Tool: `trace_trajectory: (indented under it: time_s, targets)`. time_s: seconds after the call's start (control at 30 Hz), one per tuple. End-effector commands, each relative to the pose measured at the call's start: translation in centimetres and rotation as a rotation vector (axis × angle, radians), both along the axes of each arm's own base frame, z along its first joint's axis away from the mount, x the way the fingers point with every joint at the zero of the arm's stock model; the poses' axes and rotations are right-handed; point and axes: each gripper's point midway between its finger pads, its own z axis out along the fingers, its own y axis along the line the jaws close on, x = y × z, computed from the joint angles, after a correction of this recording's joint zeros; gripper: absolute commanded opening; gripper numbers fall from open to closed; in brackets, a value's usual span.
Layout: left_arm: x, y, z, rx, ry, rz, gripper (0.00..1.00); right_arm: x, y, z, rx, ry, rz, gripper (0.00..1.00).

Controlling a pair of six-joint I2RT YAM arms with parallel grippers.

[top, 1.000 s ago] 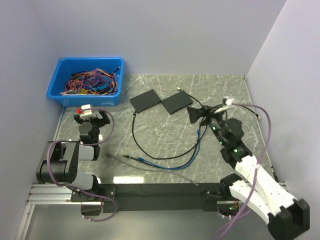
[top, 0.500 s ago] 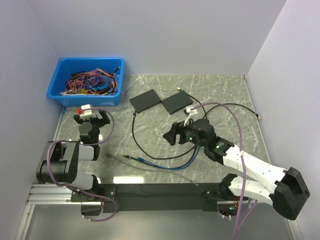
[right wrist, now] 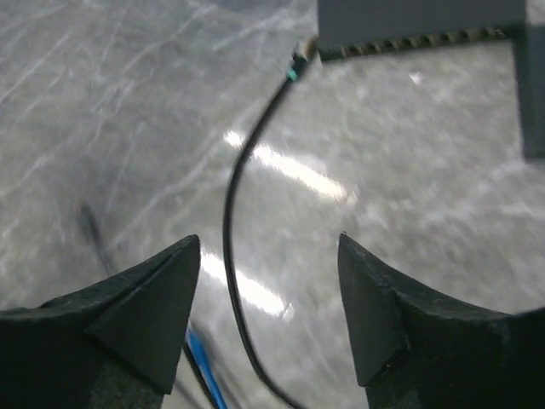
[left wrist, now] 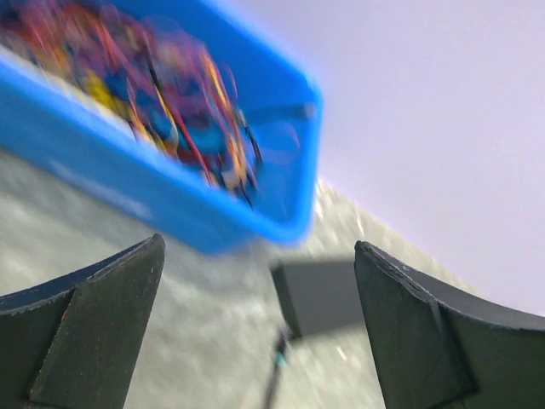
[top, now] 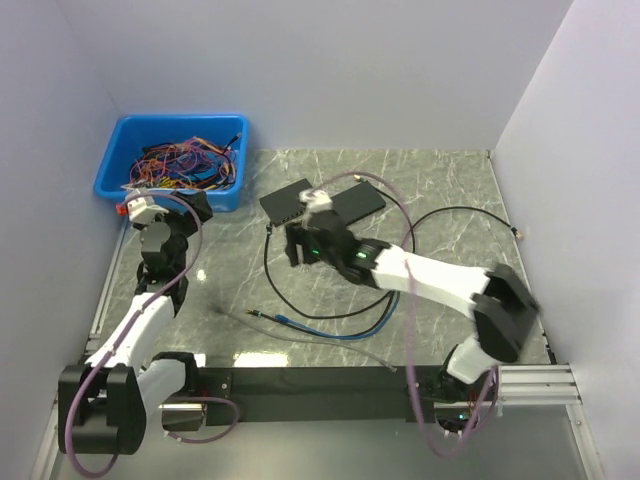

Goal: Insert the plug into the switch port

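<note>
Right hand [right wrist: 268, 241], open and empty, has swung across above the black cable [right wrist: 232, 204], poised for a grasp; its plug [right wrist: 297, 61] seems unseated beside the switch [right wrist: 417, 25]. Left hand [left wrist: 257, 245] open.

Soft, even light from above fills the top view, which is sharp except for the motion-blurred right arm, with only faint shadows. The left wrist view is badly motion-blurred: the blue bin [left wrist: 128, 192] and switch [left wrist: 319, 294] smear. The right wrist view is mildly soft, with white glare streaks on the counter [right wrist: 289, 170].
</note>
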Motion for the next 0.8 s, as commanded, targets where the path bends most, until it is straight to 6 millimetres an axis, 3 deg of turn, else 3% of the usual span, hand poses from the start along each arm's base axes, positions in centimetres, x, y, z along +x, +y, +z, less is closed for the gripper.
trace_trajectory:
  time_s: [0.0, 0.03, 0.07, 0.1, 0.17, 0.23, 0.37, 0.4, 0.53, 0.77]
  targets:
    - [-0.7, -3.9, -2.5, -0.234, 0.157, -0.167, 0.99, 1.5, 2.7, -2.3, -0.128, 0.025, -0.010, 0.71]
    - [-0.9, -4.3, -2.6, -0.242, 0.185, -0.179, 0.98, 1.4, 3.2, -3.2, -0.164, 0.044, -0.003, 0.67]
    - [-1.1, -4.0, -2.5, -0.248, 0.204, -0.158, 0.96, 1.7, 4.8, -2.3, -0.155, 0.030, 0.002, 0.66]
    - [-1.6, -3.8, -3.3, -0.247, 0.254, -0.141, 0.96, 1.8, 5.4, -4.4, -0.198, 0.055, 0.009, 0.65]
    - [-2.5, -3.3, -2.2, -0.218, 0.230, -0.118, 0.96, 1.5, 7.2, -4.8, -0.202, 0.064, 0.029, 0.61]
    - [-3.9, -3.0, -1.8, -0.216, 0.221, -0.103, 0.96, 1.2, 8.0, -7.1, -0.239, 0.095, 0.036, 0.59]
    - [-5.5, -3.7, -1.1, -0.234, 0.190, -0.146, 0.95, 1.0, 10.0, -9.1, -0.262, 0.124, 0.055, 0.56]
    - [-5.9, -3.7, -0.7, -0.234, 0.172, -0.149, 0.94, 1.0, 10.2, -10.1, -0.279, 0.138, 0.061, 0.56]
    - [-6.6, -3.5, -0.6, -0.229, 0.160, -0.143, 0.94, 0.7, 11.0, -11.0, -0.296, 0.145, 0.072, 0.53]
    - [-6.4, -3.7, -1.1, -0.232, 0.176, -0.148, 0.92, 0.9, 10.9, -13.2, -0.341, 0.169, 0.054, 0.47]
